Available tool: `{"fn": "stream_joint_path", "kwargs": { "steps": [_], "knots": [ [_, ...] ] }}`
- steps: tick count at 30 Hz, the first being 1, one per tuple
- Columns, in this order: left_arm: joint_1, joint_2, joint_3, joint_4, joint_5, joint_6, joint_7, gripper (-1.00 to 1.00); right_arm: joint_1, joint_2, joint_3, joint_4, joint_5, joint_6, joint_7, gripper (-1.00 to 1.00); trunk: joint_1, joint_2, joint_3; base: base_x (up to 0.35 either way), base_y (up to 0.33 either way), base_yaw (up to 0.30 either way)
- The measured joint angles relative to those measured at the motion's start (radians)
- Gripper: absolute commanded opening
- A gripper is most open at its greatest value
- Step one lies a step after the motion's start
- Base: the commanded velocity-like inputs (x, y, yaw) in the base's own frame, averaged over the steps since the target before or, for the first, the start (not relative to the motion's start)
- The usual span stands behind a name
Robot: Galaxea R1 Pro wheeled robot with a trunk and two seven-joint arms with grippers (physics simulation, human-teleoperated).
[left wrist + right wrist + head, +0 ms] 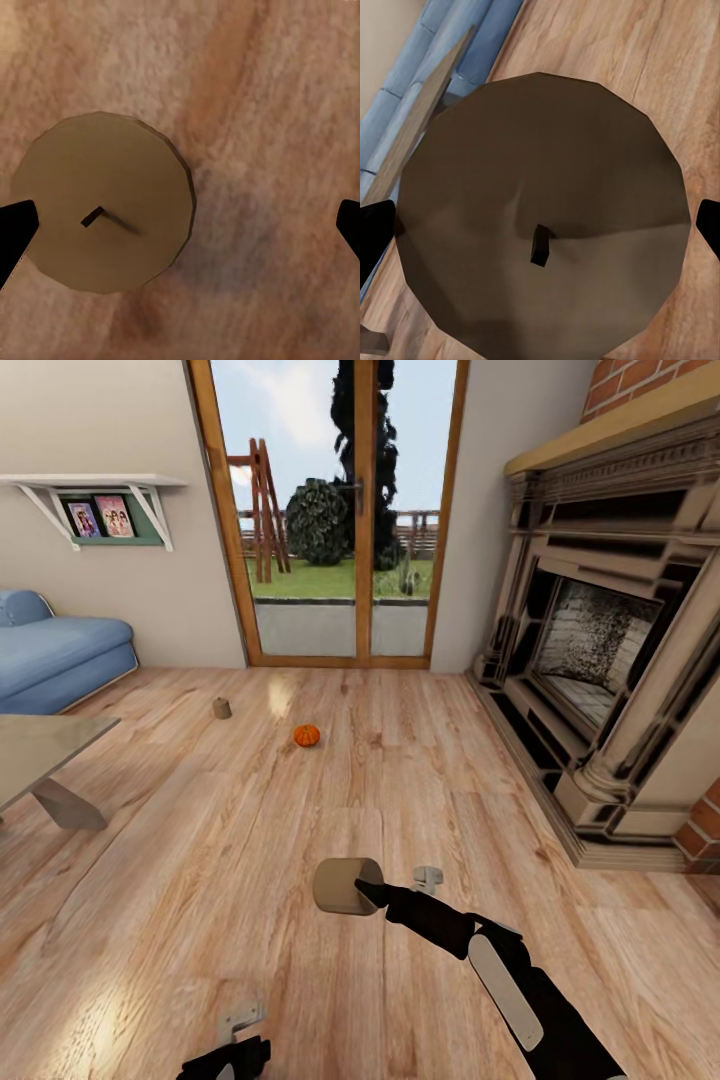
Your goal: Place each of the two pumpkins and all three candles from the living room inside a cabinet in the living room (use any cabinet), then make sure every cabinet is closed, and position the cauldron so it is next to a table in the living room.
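Here the right pincer [372, 893] grips a stubby candle [345, 885] — tan, short dark wick; left pincer [232, 1050] unclear.

**No Readable Text**

No words, labels, brands or numbers are showing anywhere in these views. Two framed photographs [99, 518] are standing on the wall shelf [95, 481], but they are appearing too small to tell whether any lettering is printed on them, perhaps none.

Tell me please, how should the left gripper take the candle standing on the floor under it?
Grip its round side wall from straight above: the candle stands upright, wick up, and the open left gripper already looks down on it.
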Motion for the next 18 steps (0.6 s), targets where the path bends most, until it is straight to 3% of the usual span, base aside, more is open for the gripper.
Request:
{"fn": "stream_joint_path", "kwargs": {
  "steps": [5, 8, 11, 18],
  "knots": [
    [0.000, 0.003, 0.005, 0.000, 0.001, -0.001, 0.013, 1.00, 0.000, 0.001, 0.000, 0.000, 0.000, 0.000, 0.000, -1.00, 0.000, 0.000, 0.000, 0.000, 0.000, 0.000],
    [0.000, 0.002, 0.007, 0.000, 0.004, -0.012, 0.076, 1.00, -0.001, 0.001, 0.000, 0.000, 0.000, 0.000, 0.000, -1.00, 0.000, 0.000, 0.000, 0.000, 0.000, 0.000],
    [0.000, -0.001, 0.004, 0.003, 0.011, -0.065, 0.124, 1.00, 0.000, 0.001, 0.000, 0.000, 0.000, 0.000, 0.000, -1.00, 0.000, 0.000, 0.000, 0.000, 0.000, 0.000],
    [0.000, -0.003, 0.001, 0.048, 0.007, -0.090, 0.134, 1.00, -0.001, 0.001, 0.000, 0.000, 0.000, 0.000, 0.000, -1.00, 0.000, 0.000, 0.000, 0.000, 0.000, 0.000]
  ]
}}
